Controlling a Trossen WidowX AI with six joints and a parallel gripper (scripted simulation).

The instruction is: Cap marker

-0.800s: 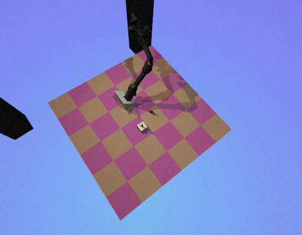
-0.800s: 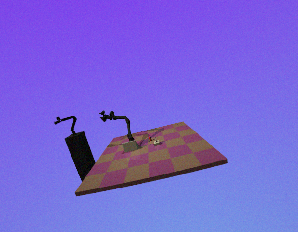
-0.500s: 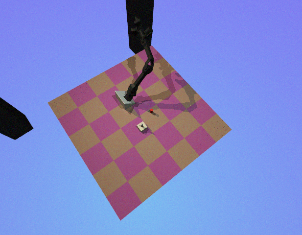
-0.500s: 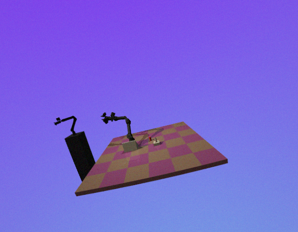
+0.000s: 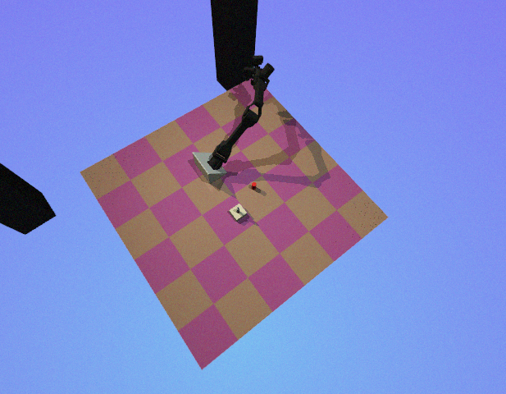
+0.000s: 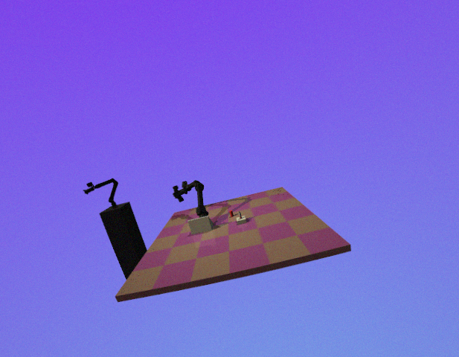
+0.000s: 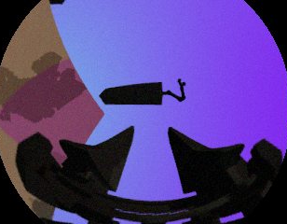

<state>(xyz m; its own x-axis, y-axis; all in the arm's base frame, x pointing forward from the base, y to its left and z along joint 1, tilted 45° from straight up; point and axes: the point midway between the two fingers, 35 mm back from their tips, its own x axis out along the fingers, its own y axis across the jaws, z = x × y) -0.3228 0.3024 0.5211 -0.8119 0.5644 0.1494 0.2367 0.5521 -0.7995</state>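
Red cap (image 5: 253,185) stands unlabelled near the marker (image 5: 238,209).

Checkered pink-and-tan table (image 5: 261,292), black pillar (image 6: 123,238) beside it, purple-blue backdrop

Red cap (image 5: 253,185), pink-tan checkered table (image 5: 193,258)

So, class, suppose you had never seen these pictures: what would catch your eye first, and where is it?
The pink-and-tan checkered table against a blue-violet backdrop stands out first. Next, the small red cap stands alone just beyond the pale holder block with its dark marker. The black arm rises from its grey base, its empty gripper half open, far from both.
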